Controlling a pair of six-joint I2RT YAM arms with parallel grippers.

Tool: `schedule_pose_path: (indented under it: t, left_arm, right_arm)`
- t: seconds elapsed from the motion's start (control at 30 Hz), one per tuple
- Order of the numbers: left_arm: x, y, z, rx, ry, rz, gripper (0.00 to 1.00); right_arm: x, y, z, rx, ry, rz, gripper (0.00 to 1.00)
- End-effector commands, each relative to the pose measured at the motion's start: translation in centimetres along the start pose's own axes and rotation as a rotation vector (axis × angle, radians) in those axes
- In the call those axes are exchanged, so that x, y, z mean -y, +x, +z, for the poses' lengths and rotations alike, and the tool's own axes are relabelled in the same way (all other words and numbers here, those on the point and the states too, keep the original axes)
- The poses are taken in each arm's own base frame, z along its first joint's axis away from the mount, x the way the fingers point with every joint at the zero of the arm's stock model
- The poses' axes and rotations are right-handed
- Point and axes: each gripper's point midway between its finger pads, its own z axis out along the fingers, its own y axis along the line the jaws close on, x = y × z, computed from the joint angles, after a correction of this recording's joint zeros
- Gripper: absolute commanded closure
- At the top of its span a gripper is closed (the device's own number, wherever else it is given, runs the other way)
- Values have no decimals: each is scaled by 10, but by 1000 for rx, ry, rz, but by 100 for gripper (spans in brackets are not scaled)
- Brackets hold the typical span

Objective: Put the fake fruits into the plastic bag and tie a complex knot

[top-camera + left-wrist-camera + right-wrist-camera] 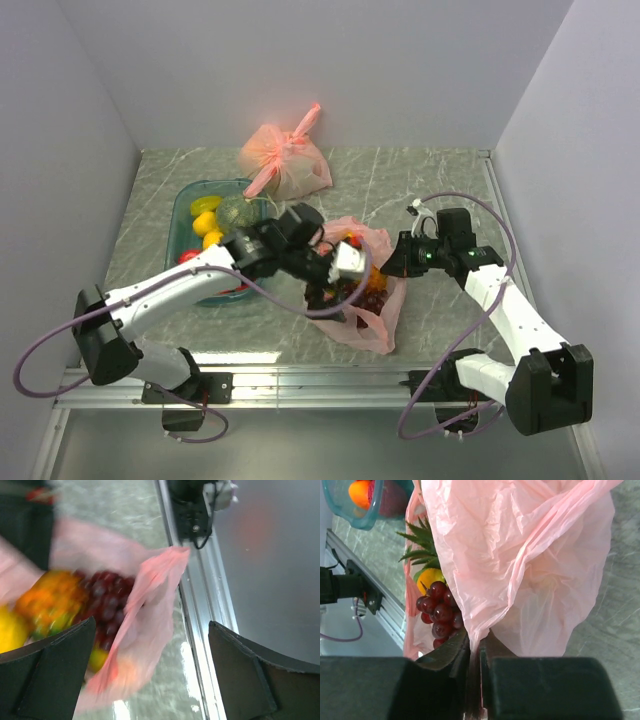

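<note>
The pink bag (530, 555), pinched by the right gripper (475, 680)
Its jaws are almost closed on one fold of the bag. The left gripper (152, 625) hangs wide open above the grapes (107, 605) inside it, and a fruit tub (178, 225) stands beside.

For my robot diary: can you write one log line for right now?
left jaws: open over bag | right jaws: shut on bag edge | inside: grapes, pineapple | bag untied

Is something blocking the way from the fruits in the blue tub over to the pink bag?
Nothing visible lies on the table between the fruits in the tub and the plastic bag. Only the left gripper hangs over the bag's mouth with open jaws, while the right gripper pinches its rim.
</note>
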Motion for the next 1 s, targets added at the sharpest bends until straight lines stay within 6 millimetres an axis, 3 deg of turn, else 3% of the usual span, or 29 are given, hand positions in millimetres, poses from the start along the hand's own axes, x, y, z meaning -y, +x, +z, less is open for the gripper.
schedule_pose_path:
  t: [0.0,0.13,0.17,0.27,0.37,0.4,0.43,0.47,0.5,0.57,0.67,0.7,0.73,0.8,0.97]
  left_arm:
    - [-9,-5,31,2,-40,179,1]
    - [-16,3,63,-26,-16,204,5]
    - [-17,9,74,-41,-6,208,7]
    - [-27,22,93,-78,-40,231,12]
    - [-32,34,97,-131,-46,211,38]
    - [-32,32,94,-126,-49,199,56]
    - [-30,30,89,-111,-42,187,64]
    - [-27,16,74,-57,-40,176,73]
    - [-22,15,67,-39,-27,166,87]
    - [-10,5,45,-6,-20,172,100]
    - [12,2,25,15,22,199,100]
    - [17,12,23,-9,33,183,100]
    - [20,17,21,-21,36,177,100]
    - [24,35,16,-69,53,183,100]
    - [20,46,9,-101,40,170,100]
  right_arm:
    - [-8,-19,-9,39,2,-44,79]
    - [-6,-26,-18,58,37,-66,66]
    - [-6,-30,-21,69,43,-74,53]
    - [-4,-40,-30,103,70,-95,42]
    - [3,-56,-41,140,104,-113,35]
    - [5,-61,-44,152,113,-122,34]
    - [10,-67,-45,159,128,-137,34]
    - [10,-76,-49,176,137,-154,34]
    - [11,-80,-49,180,139,-162,34]
    - [12,-92,-47,191,130,-168,33]
    - [8,-102,-37,188,75,-141,32]
    - [5,-103,-34,187,43,-130,29]
    - [6,-106,-27,185,25,-101,23]
    - [1,-105,-21,169,-20,-71,21]
    - [-1,-95,-3,116,-55,-26,20]
